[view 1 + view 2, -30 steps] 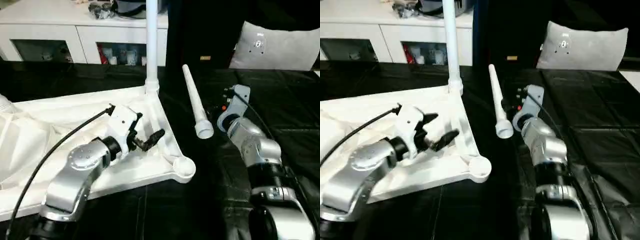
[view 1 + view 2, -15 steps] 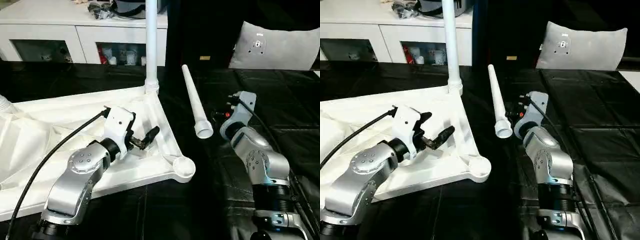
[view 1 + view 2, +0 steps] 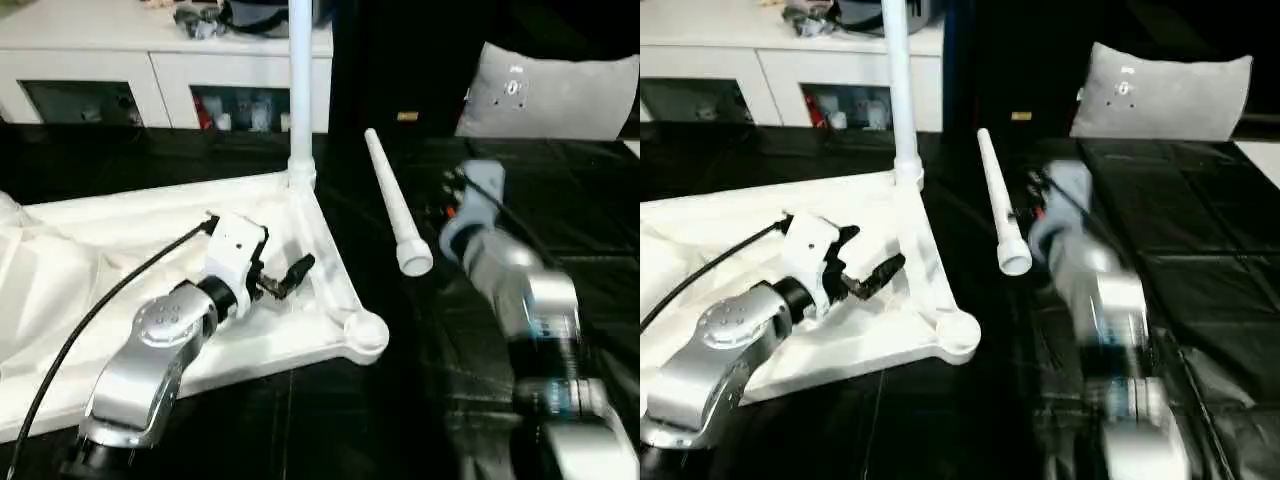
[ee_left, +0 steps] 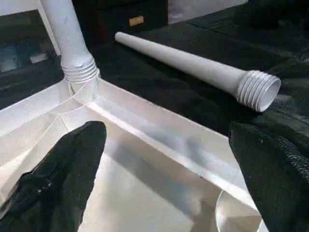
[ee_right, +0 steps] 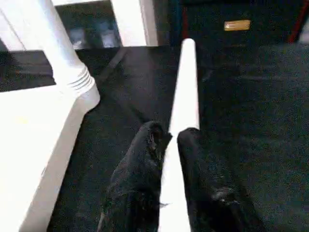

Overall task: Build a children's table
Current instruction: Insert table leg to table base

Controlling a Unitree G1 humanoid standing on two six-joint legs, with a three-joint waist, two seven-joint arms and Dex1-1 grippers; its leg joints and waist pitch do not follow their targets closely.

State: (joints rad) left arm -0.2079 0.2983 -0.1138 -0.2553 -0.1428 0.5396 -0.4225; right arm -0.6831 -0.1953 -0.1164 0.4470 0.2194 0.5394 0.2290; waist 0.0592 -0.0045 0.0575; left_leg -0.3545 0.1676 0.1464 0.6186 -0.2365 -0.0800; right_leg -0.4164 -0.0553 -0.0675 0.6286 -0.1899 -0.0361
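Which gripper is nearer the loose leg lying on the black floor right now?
Right. The right gripper has its fingers on either side of the loose leg. The left gripper is open over the tabletop, apart from that leg.

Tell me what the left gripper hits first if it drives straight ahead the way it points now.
Probably the raised side rim of the table top, which crosses between the open left gripper's fingers; beyond it lies the loose leg. Depth is unclear.
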